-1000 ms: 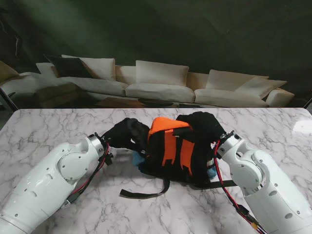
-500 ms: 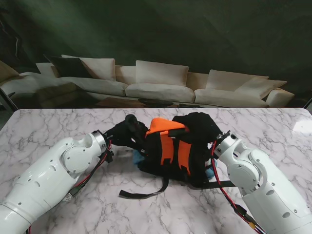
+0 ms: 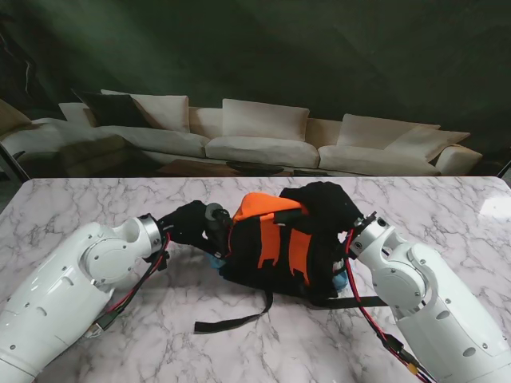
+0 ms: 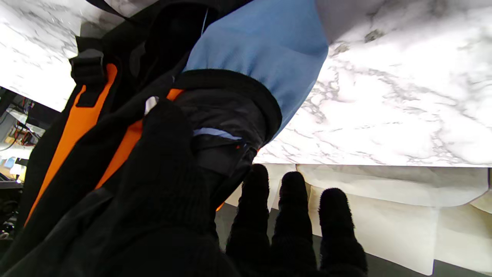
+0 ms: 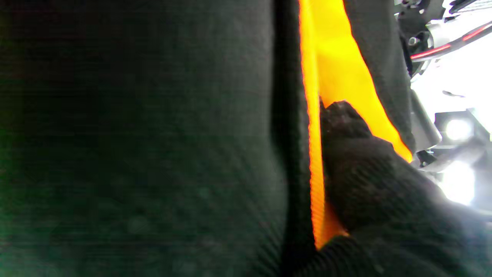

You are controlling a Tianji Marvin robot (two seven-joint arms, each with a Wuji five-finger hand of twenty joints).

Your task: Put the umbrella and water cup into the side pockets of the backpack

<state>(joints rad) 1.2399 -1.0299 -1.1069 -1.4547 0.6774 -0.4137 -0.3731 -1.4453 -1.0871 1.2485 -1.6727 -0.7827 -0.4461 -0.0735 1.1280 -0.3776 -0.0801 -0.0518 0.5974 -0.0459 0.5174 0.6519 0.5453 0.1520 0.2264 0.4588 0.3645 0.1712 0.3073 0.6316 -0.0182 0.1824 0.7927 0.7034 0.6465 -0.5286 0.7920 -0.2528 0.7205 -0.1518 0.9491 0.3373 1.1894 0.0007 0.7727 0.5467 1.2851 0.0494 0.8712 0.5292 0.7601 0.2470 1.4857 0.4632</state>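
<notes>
At the centre of the stand view, the black-and-orange fabric backpack (image 3: 279,247) is lying on the white marble desk (image 3: 96,199). A dark folded umbrella (image 4: 223,123) is sitting in its blue side pocket (image 4: 265,50), the left robot hand (image 3: 196,223) grasping it. The right robot hand (image 3: 327,203) is clutching the backpack's top.

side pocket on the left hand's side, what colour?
Light blue with a black rim, pocket on the backpack. Clearest in the left wrist view.

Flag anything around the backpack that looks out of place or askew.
A loose black strap trails from the backpack across the marble table toward me instead of lying tucked in. The backpack itself slumps tilted, propped between the left hand and right hand. Nothing looks spilled or damaged.
</notes>
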